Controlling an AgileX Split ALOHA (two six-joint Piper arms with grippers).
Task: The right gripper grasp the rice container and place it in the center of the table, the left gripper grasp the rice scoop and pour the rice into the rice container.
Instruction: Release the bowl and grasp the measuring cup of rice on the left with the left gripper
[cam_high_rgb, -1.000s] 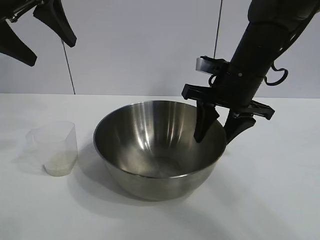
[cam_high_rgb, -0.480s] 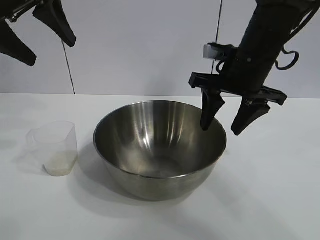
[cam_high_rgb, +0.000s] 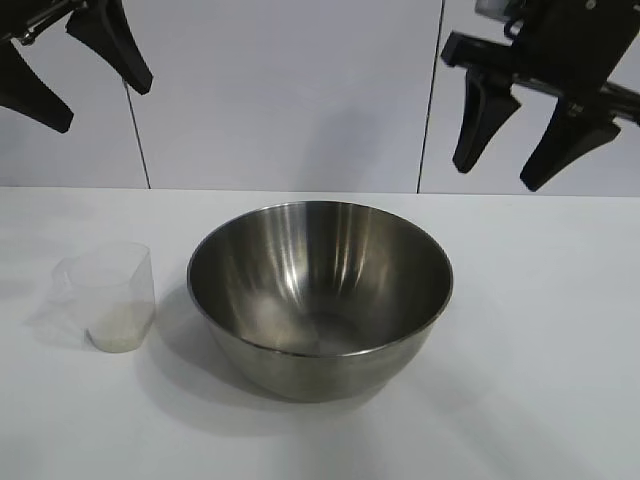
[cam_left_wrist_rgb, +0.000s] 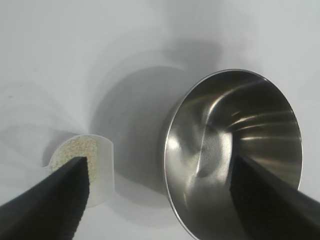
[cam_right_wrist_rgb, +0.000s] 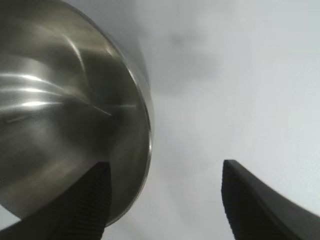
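One large round stainless-steel rice container (cam_high_rgb: 320, 295) is sitting upright at the middle of the plain white table (cam_high_rgb: 540, 380), holding nothing that shows. One small translucent plastic rice scoop (cam_high_rgb: 108, 296) is standing upright at the container's nine o'clock, near it but apart, with one low heap of whitish rice (cam_high_rgb: 120, 330) lying in its bottom. Two arms are showing. The right gripper (cam_high_rgb: 523, 138), black with tapered fingers, is hanging in the air at the container's one o'clock, well above the rim, pointing steeply down with fingers spread apart and gripping nothing. The left gripper (cam_high_rgb: 95, 95), also black, is hovering high at the ten o'clock corner, angled down toward the scoop, fingers wide apart and empty.
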